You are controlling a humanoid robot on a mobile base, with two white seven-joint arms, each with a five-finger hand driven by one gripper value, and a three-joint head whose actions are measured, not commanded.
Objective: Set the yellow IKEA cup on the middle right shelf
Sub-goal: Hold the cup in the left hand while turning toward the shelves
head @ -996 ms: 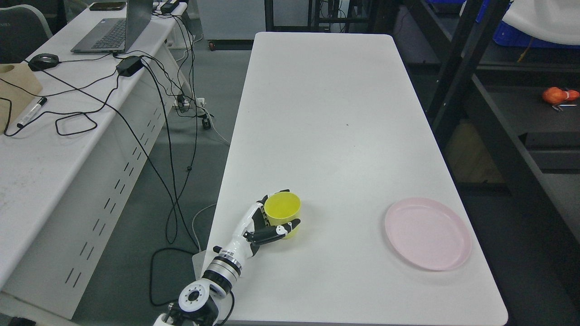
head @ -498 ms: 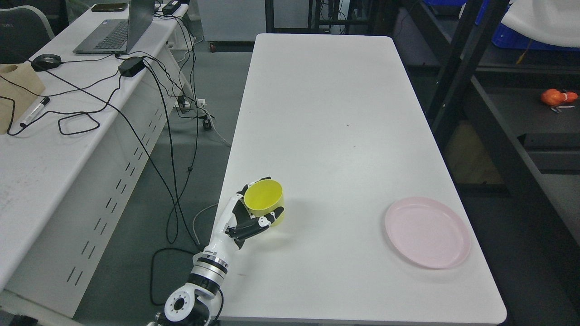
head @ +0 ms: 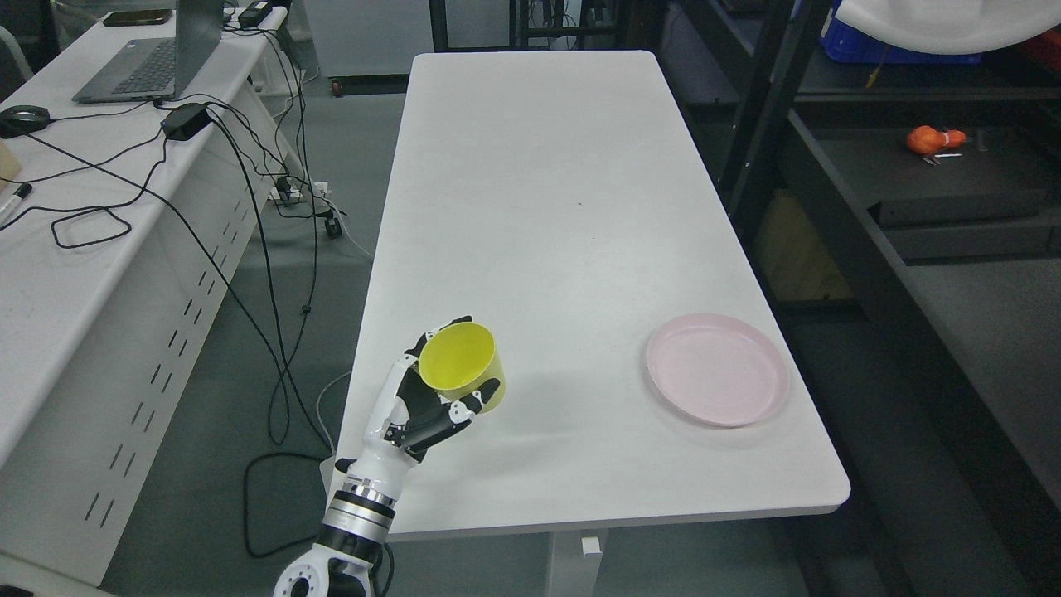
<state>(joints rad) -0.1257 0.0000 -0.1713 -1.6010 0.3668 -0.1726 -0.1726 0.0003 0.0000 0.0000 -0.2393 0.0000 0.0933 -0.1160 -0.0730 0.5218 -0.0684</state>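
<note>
At the bottom edge, left of the middle, the left arm rises from a silver wrist joint to the left robot hand, whose black-and-white fingers are clamped around the yellow cup. The cup is tilted, its open mouth turned toward the camera and a little to the left, and it sits over the near left corner of the white desk; a soft shadow lies on the desk just to its right, and the cup's base is clear of the surface. The right robot hand does not show.

Further right, near the desk's right edge and well apart from the cup, a pink plate lies flat on the desk.

To the left, across a strip of grey floor strewn with black cables, a second white desk carries a loop of cable, a black power brick, a mouse and, at its far end, an open laptop.

To the right stands a dark shelf rack; on one of its far shelves rests a small orange object, and above it a blue bin.
</note>
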